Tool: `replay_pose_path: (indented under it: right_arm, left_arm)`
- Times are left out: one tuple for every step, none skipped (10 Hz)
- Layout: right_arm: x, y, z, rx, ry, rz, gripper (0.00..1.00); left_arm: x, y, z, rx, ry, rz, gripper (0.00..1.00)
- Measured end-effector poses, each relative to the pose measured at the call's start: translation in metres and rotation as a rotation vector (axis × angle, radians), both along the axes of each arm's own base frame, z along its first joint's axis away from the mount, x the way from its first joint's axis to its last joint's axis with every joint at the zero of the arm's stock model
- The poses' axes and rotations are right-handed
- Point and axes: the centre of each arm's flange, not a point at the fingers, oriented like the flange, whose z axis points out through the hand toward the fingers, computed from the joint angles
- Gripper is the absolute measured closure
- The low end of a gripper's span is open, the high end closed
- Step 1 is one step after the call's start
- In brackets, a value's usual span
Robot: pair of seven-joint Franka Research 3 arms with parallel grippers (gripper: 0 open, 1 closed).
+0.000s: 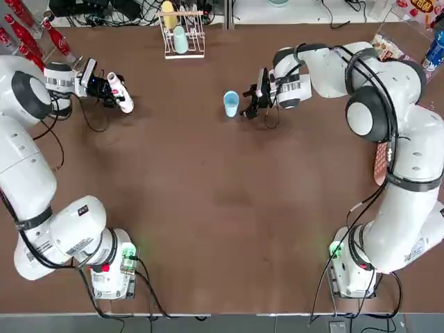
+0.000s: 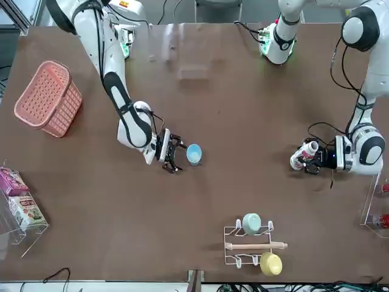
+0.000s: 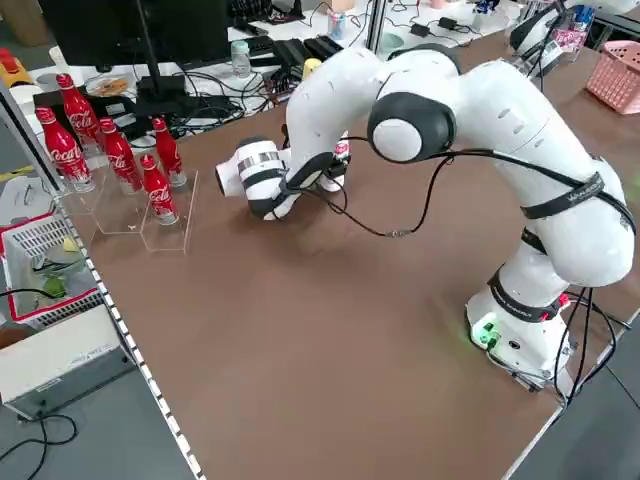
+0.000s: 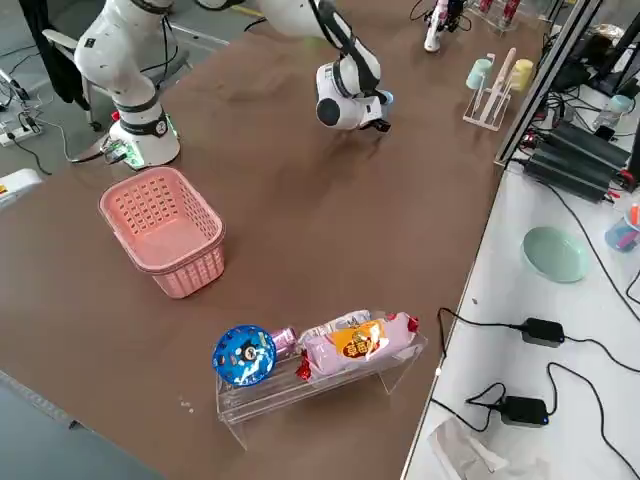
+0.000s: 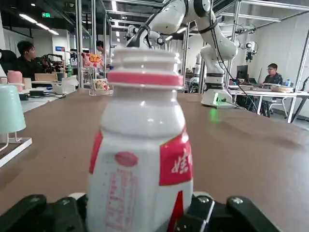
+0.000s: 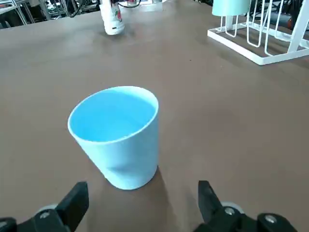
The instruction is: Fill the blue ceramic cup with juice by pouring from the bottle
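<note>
The bottle (image 1: 122,95), small and white with a red-marked label, stands at the far left of the table. My left gripper (image 1: 113,89) holds it low down. In the left wrist view the bottle (image 5: 140,159) fills the space between the black fingers (image 5: 53,212), which press against both its sides. The blue ceramic cup (image 1: 231,103) stands upright near the table's far middle. My right gripper (image 1: 251,103) sits level with it on its right, open. The cup (image 6: 118,135) is just beyond the spread fingertips (image 6: 75,200), untouched. Its inside looks empty.
A white wire rack (image 1: 182,35) with a mint cup and a yellow cup stands at the far edge. Red cola bottles (image 1: 28,35) line the far left corner. A pink basket (image 2: 48,97) and a clear snack tray (image 4: 320,350) occupy the robot's right side.
</note>
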Motion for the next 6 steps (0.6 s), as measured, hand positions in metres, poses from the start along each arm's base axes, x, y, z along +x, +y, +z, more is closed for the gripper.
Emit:
replay_pose_path:
  right_arm:
    - [0.002, 0.002, 0.0, 0.006, -0.002, -0.004, 0.0]
    - [0.003, 0.004, 0.001, 0.01, -0.005, -0.006, 0.0]
    - [0.003, 0.006, 0.001, 0.011, -0.006, -0.005, 0.0]
    - [0.003, 0.006, -0.001, 0.009, -0.006, -0.002, 0.0]
    - [0.001, 0.008, -0.004, 0.007, -0.005, 0.003, 0.0]
    - [-0.002, 0.01, -0.007, 0.004, -0.007, 0.012, 0.0]
  left_arm:
    - [0.005, -0.004, 0.01, 0.018, 0.032, -0.005, 0.53]
    - [0.012, -0.014, 0.02, 0.028, 0.046, -0.013, 0.53]
    - [0.02, -0.028, 0.028, 0.021, 0.044, -0.012, 0.53]
    - [0.028, -0.046, 0.034, 0.004, 0.039, -0.011, 0.53]
    - [0.035, -0.069, 0.038, -0.013, 0.034, -0.024, 0.53]
    - [0.041, -0.094, 0.042, -0.019, 0.028, -0.042, 0.53]
